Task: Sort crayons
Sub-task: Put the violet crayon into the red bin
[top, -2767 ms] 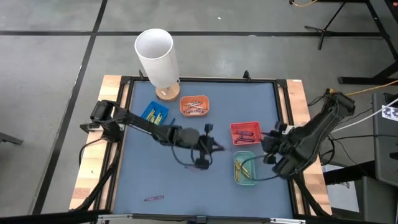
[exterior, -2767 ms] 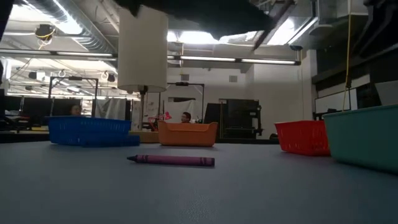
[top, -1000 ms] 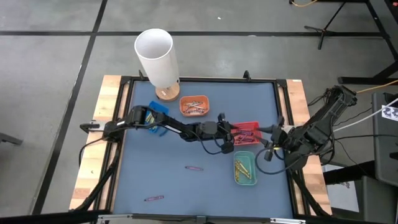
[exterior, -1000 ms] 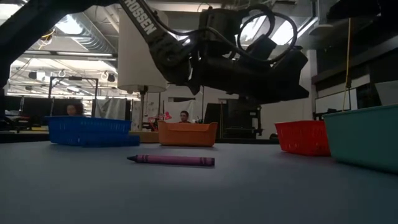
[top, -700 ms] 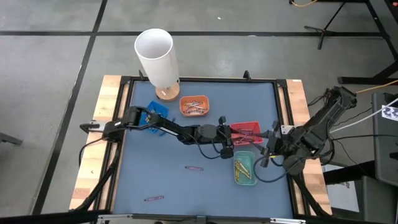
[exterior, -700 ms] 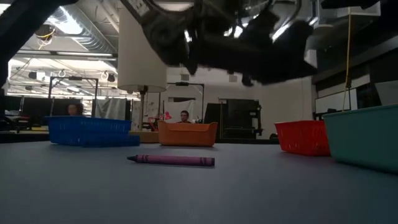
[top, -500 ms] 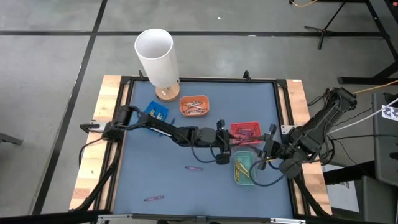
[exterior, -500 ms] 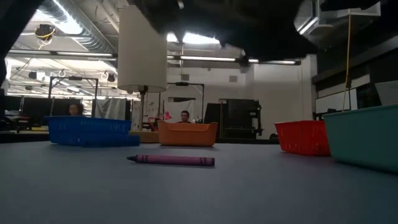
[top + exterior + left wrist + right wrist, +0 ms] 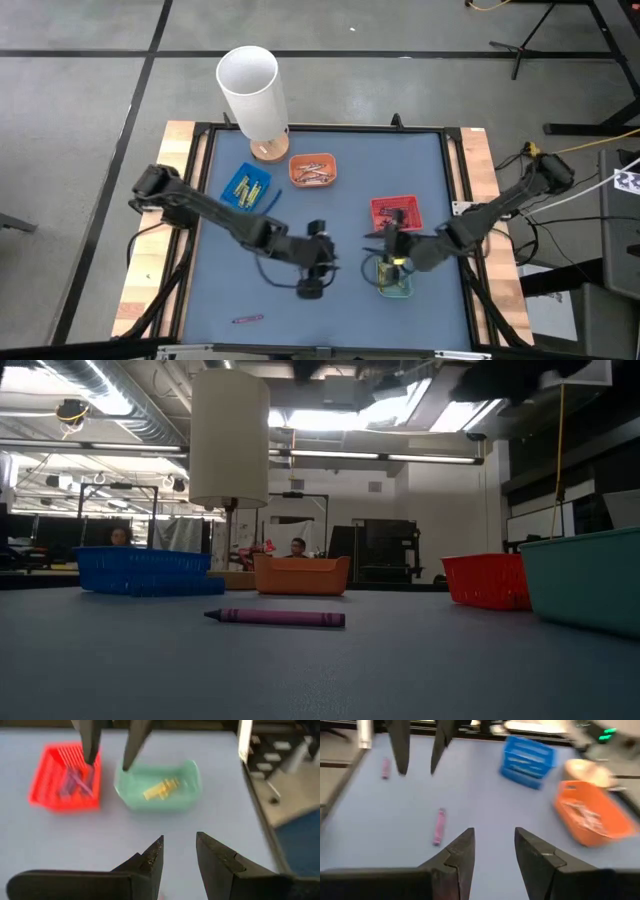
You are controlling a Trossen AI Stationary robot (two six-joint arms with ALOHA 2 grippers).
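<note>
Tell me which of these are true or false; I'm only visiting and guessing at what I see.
1. The green tray holds yellow crayons. True.
2. The left gripper is carrying a crayon. False: its fingers are open with nothing between them.
3. A purple crayon lies loose on the table. True.
4. The orange tray is empty. False: it holds pale crayons.
5. The white tube lies on its side. False: it stands upright on a wooden base.
</note>
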